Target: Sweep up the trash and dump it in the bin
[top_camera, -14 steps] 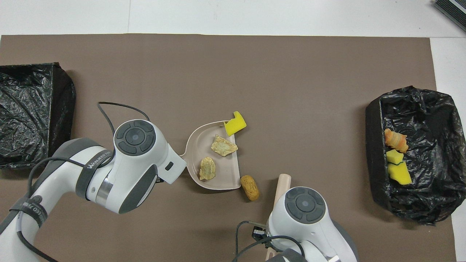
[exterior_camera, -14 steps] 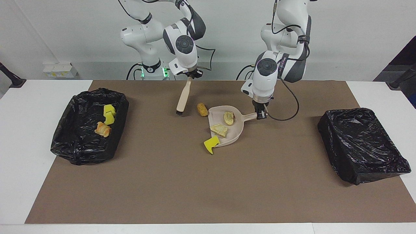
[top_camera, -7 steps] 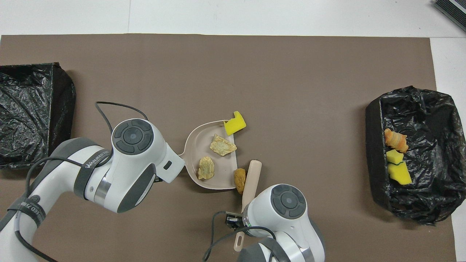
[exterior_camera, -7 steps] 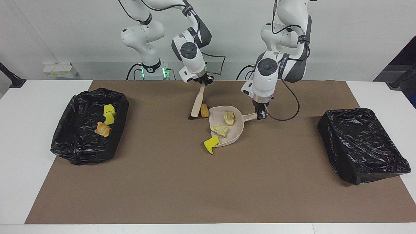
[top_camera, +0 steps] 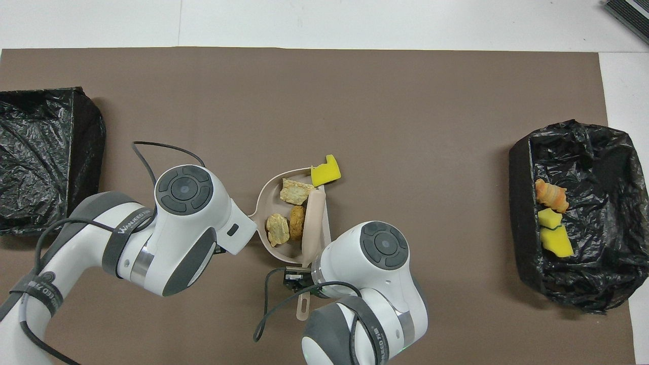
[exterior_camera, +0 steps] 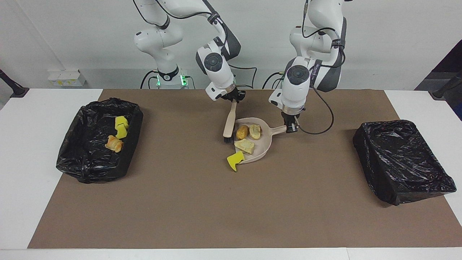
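Brush hangs from the right claw, which is closed on the top of its handle over the tabletop near the robots; the bristles touch down at the open edge of the dustpan. The left claw is closed on the dustpan's short handle, toward the left arm's end. Three pieces of trash lie in the pan just below and beside the brush: a golden-brown roll touching a tan piece, both between the two claws, and another tan piece a little farther from the robots. A yellow sponge lies farther still, at the pan's corner, partly on the brown mat. One bin with a black bag stands at the right arm's end, well apart from both claws, and holds a bread piece and two yellow chunks. A second bin stands at the left arm's end.
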